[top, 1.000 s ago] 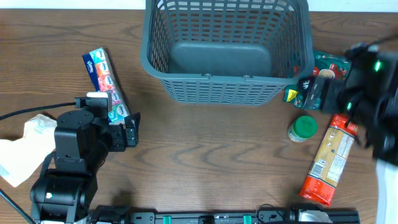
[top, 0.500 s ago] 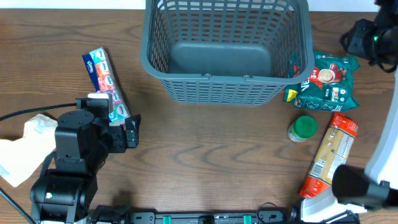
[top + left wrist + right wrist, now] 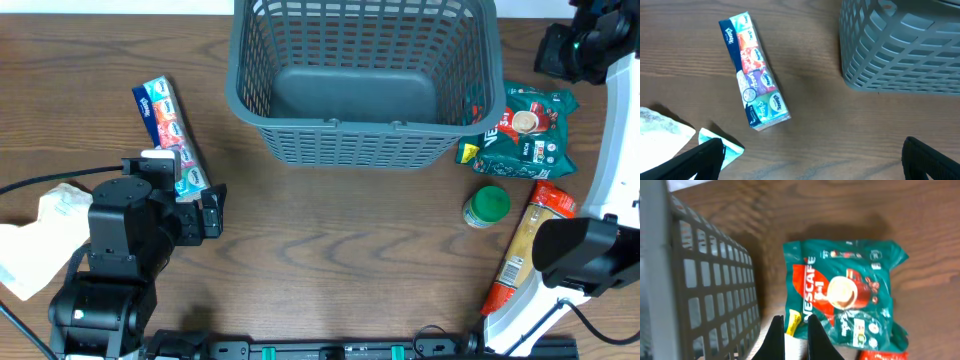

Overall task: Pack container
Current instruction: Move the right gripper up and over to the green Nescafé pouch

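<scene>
- Hanging high at the near left, the left tool (image 3: 812, 157) gapes wide and empty near the tissue pack (image 3: 754, 70).
- Farther off on the right, the right tool (image 3: 792, 330) is fully closed on nothing above the coffee pouch (image 3: 840, 300).
- At the far edge of the worktop (image 3: 330, 240) sits the container (image 3: 350, 140), empty: light and stiff, I'd judge, best gripped by its thick rim.
- Its far wall is cut off.

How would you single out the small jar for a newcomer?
Start at the grey basket, then look off its near right corner. The jar stands near the coffee bag and the long pack; it alone is round, green-lidded.
</scene>
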Available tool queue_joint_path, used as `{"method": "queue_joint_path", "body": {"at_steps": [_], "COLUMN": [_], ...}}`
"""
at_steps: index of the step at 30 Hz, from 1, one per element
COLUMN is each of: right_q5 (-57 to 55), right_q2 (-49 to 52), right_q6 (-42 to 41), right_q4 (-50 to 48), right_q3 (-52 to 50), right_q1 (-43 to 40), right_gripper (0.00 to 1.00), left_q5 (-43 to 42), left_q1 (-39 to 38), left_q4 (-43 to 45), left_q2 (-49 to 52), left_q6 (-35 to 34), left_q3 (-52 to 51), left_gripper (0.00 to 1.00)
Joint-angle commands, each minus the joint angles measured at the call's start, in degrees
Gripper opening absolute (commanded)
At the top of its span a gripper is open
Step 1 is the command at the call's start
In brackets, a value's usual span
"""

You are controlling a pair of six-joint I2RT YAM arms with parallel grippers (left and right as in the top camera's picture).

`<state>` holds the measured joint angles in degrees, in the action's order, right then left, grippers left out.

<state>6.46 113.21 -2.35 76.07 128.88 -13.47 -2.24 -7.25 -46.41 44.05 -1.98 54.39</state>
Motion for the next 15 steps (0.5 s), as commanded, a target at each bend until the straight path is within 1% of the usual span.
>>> {"method": "queue_joint_path", "body": {"at_steps": [1, 6, 9, 13, 15], "right_q5": [4.5, 6.7, 9.9, 10.9, 13.2], "right_q2": [1.1, 2.0, 2.4, 2.4, 2.4], "right_q6": [5.7, 8.0, 10.8, 10.8, 12.7], "right_q4": [-0.9, -0.8, -0.6, -0.7, -0.5], "right_q3": [0.7, 0.7, 0.6, 0.6, 0.6], "right_q1": [0.9, 1.3, 1.5, 1.6, 1.6], "right_gripper": [0.01, 0.01, 0.01, 0.01, 0.01], "left_q5": [-0.3, -0.3, -0.3, -0.3, -0.3], "left_q1": [-0.2, -0.2, -0.2, -0.2, -0.2], "left_q4": [-0.3, -0.4, -0.9, -1.1, -1.1], "left_q2": [0.0, 0.0, 0.0, 0.0, 0.0], "left_q6": [-0.9, -0.9, -0.9, -0.9, -0.9], "left_q3": [1.2, 1.2, 1.2, 1.2, 1.2], "left_gripper": [0.99, 0.99, 0.99, 0.99, 0.99]}}
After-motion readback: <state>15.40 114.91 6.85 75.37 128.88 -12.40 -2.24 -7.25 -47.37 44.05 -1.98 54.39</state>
